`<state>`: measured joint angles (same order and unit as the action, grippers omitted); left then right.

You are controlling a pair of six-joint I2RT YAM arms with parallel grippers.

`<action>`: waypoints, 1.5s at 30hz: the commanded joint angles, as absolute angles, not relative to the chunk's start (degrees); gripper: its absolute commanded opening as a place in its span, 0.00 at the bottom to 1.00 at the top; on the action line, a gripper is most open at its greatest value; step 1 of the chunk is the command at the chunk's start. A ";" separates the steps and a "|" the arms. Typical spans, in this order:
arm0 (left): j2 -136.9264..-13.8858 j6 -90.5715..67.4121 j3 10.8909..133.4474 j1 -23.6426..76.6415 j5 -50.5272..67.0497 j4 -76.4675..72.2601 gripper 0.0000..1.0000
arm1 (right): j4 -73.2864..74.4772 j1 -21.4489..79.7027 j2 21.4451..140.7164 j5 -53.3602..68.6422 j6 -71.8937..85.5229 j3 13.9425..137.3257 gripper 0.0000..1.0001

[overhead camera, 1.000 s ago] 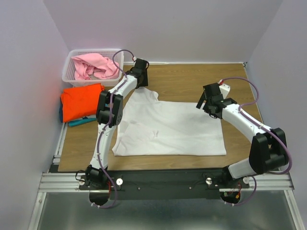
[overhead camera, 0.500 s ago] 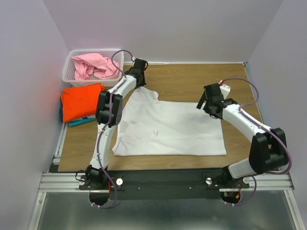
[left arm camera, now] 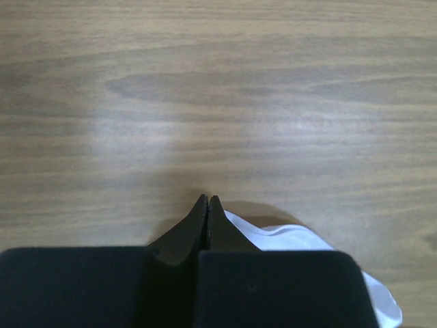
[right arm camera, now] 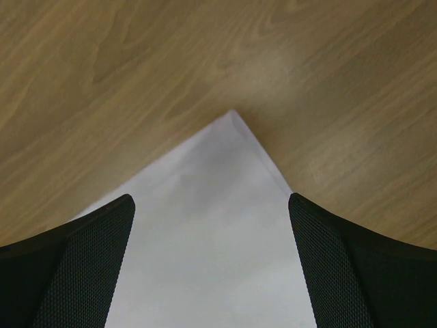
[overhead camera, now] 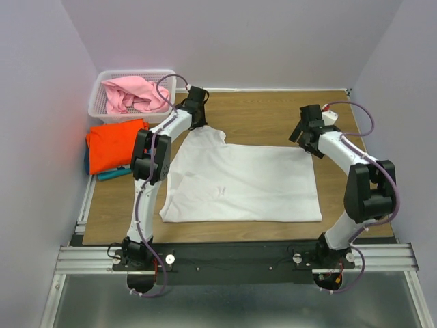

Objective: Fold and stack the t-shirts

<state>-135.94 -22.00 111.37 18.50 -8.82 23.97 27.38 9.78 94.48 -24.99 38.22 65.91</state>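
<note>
A white t-shirt [overhead camera: 246, 181] lies spread flat on the wooden table. My left gripper [overhead camera: 198, 121] is at its far left corner. In the left wrist view this gripper [left arm camera: 207, 199] is shut, and a raised fold of white cloth [left arm camera: 293, 239] bulges out beside its right finger. My right gripper [overhead camera: 305, 143] hovers over the shirt's far right corner. It stands open [right arm camera: 212, 201], with that corner [right arm camera: 232, 116] between its fingers and untouched. An orange t-shirt [overhead camera: 116, 143] lies folded at the left on a teal t-shirt [overhead camera: 113, 174]. A pink t-shirt [overhead camera: 133, 94] lies crumpled in the basket.
A white lattice basket [overhead camera: 130, 72] stands at the far left corner of the table. Lilac walls close in the left, right and back. A metal rail [overhead camera: 232, 260] runs along the near edge by the arm bases.
My left gripper has shut at the white shirt's far left corner. My right arm has swung farther back and right, bringing its open gripper over the shirt's far right corner.
</note>
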 commanded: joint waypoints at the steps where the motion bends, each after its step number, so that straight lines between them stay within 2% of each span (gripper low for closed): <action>1: -128.94 -21.27 107.42 18.90 -6.24 19.61 0.00 | 26.54 7.30 102.10 -26.72 37.18 73.01 1.00; 6: -124.38 -21.09 103.54 19.51 -5.98 17.76 0.00 | 26.54 6.33 109.94 -28.56 36.74 80.06 0.98; 10: -120.42 -20.83 98.80 19.95 -5.45 14.78 0.00 | 26.63 5.63 115.13 -28.13 36.65 83.84 0.92; 15: -115.50 -20.22 92.64 20.39 -5.10 12.31 0.00 | 26.63 5.45 118.47 -29.35 36.56 85.78 0.80; 16: -114.88 -20.30 91.24 20.65 -5.10 11.61 0.00 | 26.63 5.28 118.56 -30.23 36.48 85.78 0.72; 18: -113.91 -20.22 89.92 20.83 -5.01 11.08 0.00 | 26.63 5.19 118.74 -30.85 36.12 85.78 0.66; 19: -113.12 -20.30 88.69 20.92 -4.75 10.38 0.00 | 26.63 5.19 118.83 -30.68 35.69 85.61 0.58; 21: -112.50 -20.57 87.81 21.18 -4.66 10.02 0.00 | 26.63 5.19 118.65 -30.24 35.77 85.17 0.53; 36: -109.07 -21.09 83.58 21.80 -4.66 8.61 0.00 | 26.63 5.19 118.04 -33.31 33.58 81.30 0.54; 40: -108.55 -21.01 83.41 21.88 -4.75 8.52 0.00 | 26.72 5.18 118.13 -31.99 34.01 81.21 0.44; 43: -108.11 -21.01 83.23 21.88 -4.75 8.53 0.00 | 26.72 5.19 118.39 -31.90 33.75 81.38 0.27; 45: -107.84 -20.92 83.06 21.88 -4.75 8.53 0.00 | 26.72 5.19 118.39 -31.73 33.66 81.21 0.25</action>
<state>-110.76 -21.02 84.03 21.52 -5.45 9.80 26.57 5.50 117.89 -30.61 33.71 82.04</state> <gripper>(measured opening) 0.007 0.276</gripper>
